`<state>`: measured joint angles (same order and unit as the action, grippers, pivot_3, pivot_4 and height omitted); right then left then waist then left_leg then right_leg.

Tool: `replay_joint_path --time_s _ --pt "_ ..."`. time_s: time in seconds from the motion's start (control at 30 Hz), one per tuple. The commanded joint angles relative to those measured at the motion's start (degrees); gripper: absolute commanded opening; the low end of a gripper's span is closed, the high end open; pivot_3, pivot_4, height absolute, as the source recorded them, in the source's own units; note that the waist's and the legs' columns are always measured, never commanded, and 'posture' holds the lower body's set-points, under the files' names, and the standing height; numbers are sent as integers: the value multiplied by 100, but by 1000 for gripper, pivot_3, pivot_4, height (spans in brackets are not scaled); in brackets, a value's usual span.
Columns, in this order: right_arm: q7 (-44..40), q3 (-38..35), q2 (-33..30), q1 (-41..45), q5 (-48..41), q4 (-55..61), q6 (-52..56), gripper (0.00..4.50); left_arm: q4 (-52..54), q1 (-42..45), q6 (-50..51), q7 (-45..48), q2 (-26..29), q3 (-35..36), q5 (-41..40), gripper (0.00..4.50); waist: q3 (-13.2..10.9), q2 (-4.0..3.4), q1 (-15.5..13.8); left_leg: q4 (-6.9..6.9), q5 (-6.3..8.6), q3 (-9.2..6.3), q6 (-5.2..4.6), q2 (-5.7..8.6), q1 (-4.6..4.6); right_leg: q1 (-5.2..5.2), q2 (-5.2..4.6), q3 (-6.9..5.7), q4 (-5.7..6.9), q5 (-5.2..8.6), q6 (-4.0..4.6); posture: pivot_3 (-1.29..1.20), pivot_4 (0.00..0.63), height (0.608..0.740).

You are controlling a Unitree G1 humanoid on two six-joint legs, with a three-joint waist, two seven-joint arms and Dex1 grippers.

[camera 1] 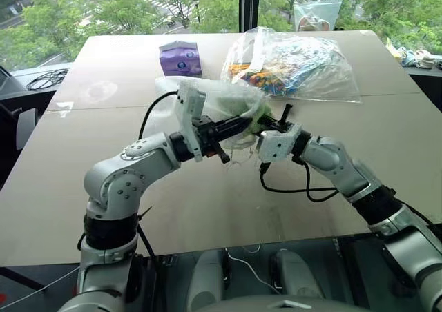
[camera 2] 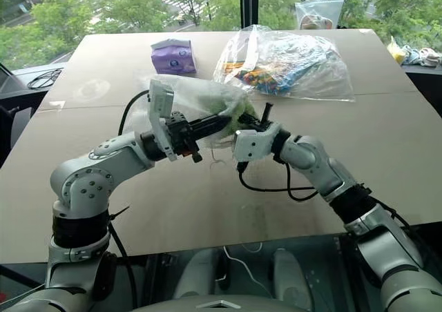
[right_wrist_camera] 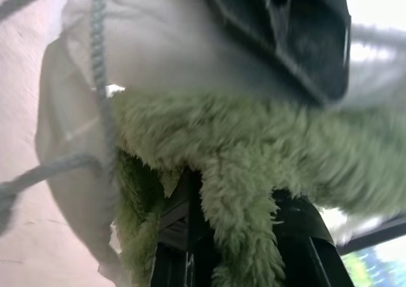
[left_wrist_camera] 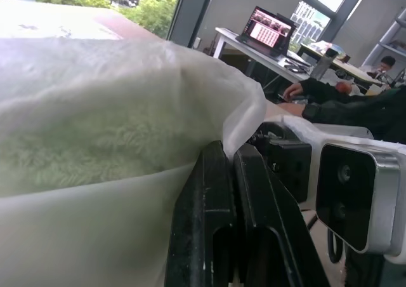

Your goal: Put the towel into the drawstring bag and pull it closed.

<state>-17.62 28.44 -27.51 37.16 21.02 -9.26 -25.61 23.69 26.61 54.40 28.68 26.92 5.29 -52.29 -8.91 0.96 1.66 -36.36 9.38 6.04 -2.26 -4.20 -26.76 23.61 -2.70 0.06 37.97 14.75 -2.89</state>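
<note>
The white drawstring bag [camera 1: 210, 96] hangs above the middle of the table, with my left gripper [camera 1: 243, 125] shut on its thin rim. Its two black fingers [left_wrist_camera: 219, 223] lie pressed together with the fabric [left_wrist_camera: 95, 96] draped over them. The yellow-green towel [right_wrist_camera: 254, 166] sits at the bag's mouth, partly inside, and shows through the cloth [left_wrist_camera: 95, 153]. My right gripper [camera 1: 268, 124] meets the left one there, shut on a fold of the towel [camera 1: 257, 113]. A grey cord [right_wrist_camera: 98, 58] of the bag hangs loose beside it.
A purple tissue pack [camera 1: 180, 58] lies behind the bag. A big clear plastic bag of colourful items [camera 1: 293, 63] lies at the back right. The brown table [camera 1: 207, 208] has bare surface in front of the arms. A person [left_wrist_camera: 387, 63] sits at a far desk.
</note>
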Motion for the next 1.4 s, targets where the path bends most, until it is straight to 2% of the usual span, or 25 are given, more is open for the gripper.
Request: replay_joint_path --time_s 0.03,0.17,0.27,0.33,0.43,0.53,0.67,0.77,0.83,0.87,0.93,0.97,1.0,1.17,1.23,1.37,1.4 --pt "-90 -129 306 -88 -232 152 -289 23 234 11 -95 103 -18 -108 -31 0 -1 2 -10 0 -1 0 2 0 0 0 0 0 0 0 0 0 150 740" --pt "-545 -918 1396 -598 -2668 762 1689 23 296 -32 -95 193 -30 -163 -69 0 0 4 -7 2 -5 -4 8 -4 6 -8 2 -3 7 -1 1 0 150 740" --pt "-899 -1429 1817 -885 -5305 1761 4076 23 300 -88 -73 246 -8 -70 -161 0 0 4 -19 1 -7 -10 10 -9 7 -11 4 -6 14 -2 2 0 150 740" --pt "-737 -1820 1993 -916 -6482 2169 5159 23 258 -113 -58 273 16 -11 -203 0 1 6 -51 0 -4 -15 5 -23 8 -17 -1 -11 14 -2 2 0 150 740" --pt "139 -2621 2342 -737 -8072 2115 6309 23 198 -151 -104 313 84 0 -165 0 2 5 -84 -1 10 -21 -15 -20 10 -20 -7 -21 13 -1 5 0 150 740" --pt "1095 -3243 2620 -522 -9245 1746 6999 23 208 -171 -154 308 107 19 -175 0 1 4 -82 0 11 -21 -16 -15 11 -19 -7 -21 14 0 8 0 150 740" --pt "2831 -3887 3151 -326 -10633 1165 7175 23 197 -176 -217 262 88 29 -154 0 1 5 -75 3 10 -21 -18 -11 11 -17 -6 -20 13 -1 7 0 150 740" --pt "3987 -4237 3529 -184 -11111 964 6812 23 127 -177 -315 202 56 42 -53 0 1 4 -70 5 10 -22 -18 -7 9 -16 -4 -20 13 -1 6 0 150 740" --pt "4458 -4348 3634 -101 -11323 943 6688 997 71 -163 -402 166 26 51 25 0 1 4 -72 5 10 -22 -19 -6 6 -14 -4 -20 11 -1 5 0 150 740" --pt "4591 -4326 3622 -87 -11408 983 6717 1185 12 -141 -483 119 -5 55 111 0 1 4 -79 5 10 -23 -19 -5 1 -12 -6 -21 10 -1 5 0 150 740" --pt "4628 -4139 3422 -110 -11331 1122 6950 2223 -151 -73 -628 14 -73 77 274 0 1 4 -71 4 10 -24 -20 -5 -1 -11 -8 -20 8 -1 4 0 150 740" --pt "4634 -4070 3341 -125 -11296 1172 7035 2507 -202 -52 -675 -19 -99 83 327 0 1 4 -66 4 10 -23 -20 -5 -1 -11 -8 -20 7 -1 4 0 150 740" --pt "4644 -3966 3140 -179 -11148 1218 7212 3097 -294 -10 -791 -50 -132 116 412 0 1 4 -62 4 10 -23 -20 -4 -1 -11 -7 -20 7 -1 4 0 150 740" --pt "4538 -3669 2262 -221 -10762 1384 7840 3097 -638 240 -1152 -246 -352 418 525 0 0 4 -70 5 10 -23 -21 -5 -3 -9 -6 -21 6 -1 5 0 150 740" --pt "4112 -3450 1812 -231 -10438 1584 8133 3097 -715 334 -1220 -330 -434 523 513 0 0 4 -72 4 10 -22 -21 -4 -4 -9 -5 -20 5 -1 4 0 150 740" --pt "2494 -2793 746 -458 -9575 2338 8499 3097 -928 478 -1282 -526 -570 613 595 0 1 4 -82 5 11 -22 -22 -2 -6 -6 -4 -20 2 -1 4 0 150 740" --pt "1640 -2625 325 -593 -9315 2805 8385 3097 -949 483 -1294 -527 -570 596 631 0 1 4 -83 5 11 -22 -23 -2 -7 -6 -2 -19 1 0 4 0 150 740"
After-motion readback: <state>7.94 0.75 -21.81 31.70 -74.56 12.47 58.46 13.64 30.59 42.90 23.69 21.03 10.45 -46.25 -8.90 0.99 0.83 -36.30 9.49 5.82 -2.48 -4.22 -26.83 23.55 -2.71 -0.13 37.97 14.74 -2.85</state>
